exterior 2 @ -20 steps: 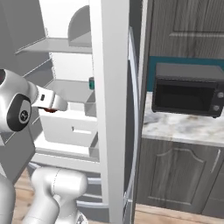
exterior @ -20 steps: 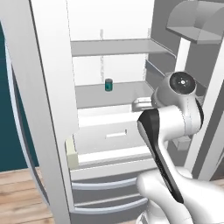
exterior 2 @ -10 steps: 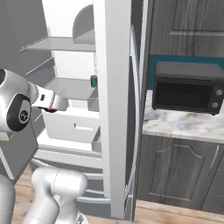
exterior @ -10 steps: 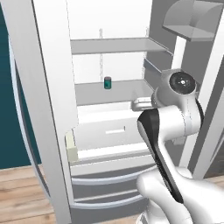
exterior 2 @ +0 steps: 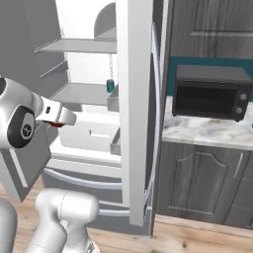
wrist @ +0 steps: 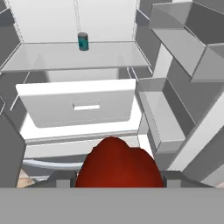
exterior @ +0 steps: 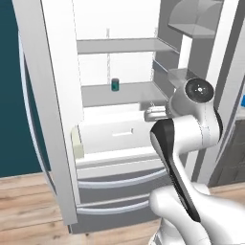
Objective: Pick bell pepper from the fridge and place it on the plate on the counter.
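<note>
My gripper (wrist: 118,178) is shut on the red bell pepper (wrist: 118,168), which bulges up between the two dark fingertips (wrist: 61,179). In the right base view a sliver of the bell pepper (exterior 2: 55,124) shows under the gripper (exterior 2: 57,122), held in the air in front of the open fridge (exterior 2: 133,99), level with its white drawer (wrist: 78,107). The marbled counter (exterior 2: 212,131) runs to the right of the fridge. The plate is just in view at the far right edge of both base views.
A small teal can (wrist: 83,41) stands on the grey fridge shelf (exterior: 119,93) above the drawer. Door bins (wrist: 162,113) line the open door on the right. A dark toaster oven (exterior 2: 210,94) sits on the counter above wood-grain cabinets (exterior 2: 197,183).
The whole picture has shifted a little, so the base has moved. The gripper has kept its hold on the bell pepper and its place in the views.
</note>
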You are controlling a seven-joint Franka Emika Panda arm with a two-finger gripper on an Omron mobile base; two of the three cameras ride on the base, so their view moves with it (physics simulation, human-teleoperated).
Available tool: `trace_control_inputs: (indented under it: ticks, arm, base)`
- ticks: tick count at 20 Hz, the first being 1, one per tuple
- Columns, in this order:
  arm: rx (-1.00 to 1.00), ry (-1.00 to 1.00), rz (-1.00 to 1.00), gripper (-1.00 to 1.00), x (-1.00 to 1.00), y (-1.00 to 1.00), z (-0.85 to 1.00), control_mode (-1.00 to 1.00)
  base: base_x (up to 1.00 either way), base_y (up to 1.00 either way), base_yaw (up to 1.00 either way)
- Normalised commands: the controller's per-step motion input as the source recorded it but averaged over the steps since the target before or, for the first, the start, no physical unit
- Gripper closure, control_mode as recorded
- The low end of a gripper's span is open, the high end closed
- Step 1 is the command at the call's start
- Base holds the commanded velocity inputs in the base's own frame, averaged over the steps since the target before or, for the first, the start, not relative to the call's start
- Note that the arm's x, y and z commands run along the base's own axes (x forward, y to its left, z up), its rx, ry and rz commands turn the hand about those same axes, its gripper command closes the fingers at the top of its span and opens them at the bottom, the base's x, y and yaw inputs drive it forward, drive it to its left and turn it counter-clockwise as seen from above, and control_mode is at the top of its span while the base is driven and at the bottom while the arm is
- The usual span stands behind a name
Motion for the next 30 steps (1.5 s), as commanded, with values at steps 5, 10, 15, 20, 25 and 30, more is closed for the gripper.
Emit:
trace_control_inputs:
  ticks: [5,10,15,20,25,30]
  arm:
    - [0.0,0.0,0.0,1.0,0.0,0.0,0.0,1.0]
    - [0.0,0.0,0.0,1.0,0.0,0.0,0.0,1.0]
    - [0.0,0.0,0.0,1.0,0.0,0.0,0.0,1.0]
    - [0.0,0.0,0.0,1.0,0.0,0.0,0.0,1.0]
    - [0.0,0.0,0.0,1.0,0.0,0.0,0.0,1.0]
    - [0.0,0.0,0.0,1.0,0.0,0.0,0.0,1.0]
  base:
    - [-0.45,0.0,-0.01]
    - [-0.43,0.0,-0.04]
    - [-0.36,-0.06,-0.05]
    - [-0.29,-0.2,-0.03]
    - [-0.2,-0.44,-0.01]
    - [-0.19,-0.61,-0.01]
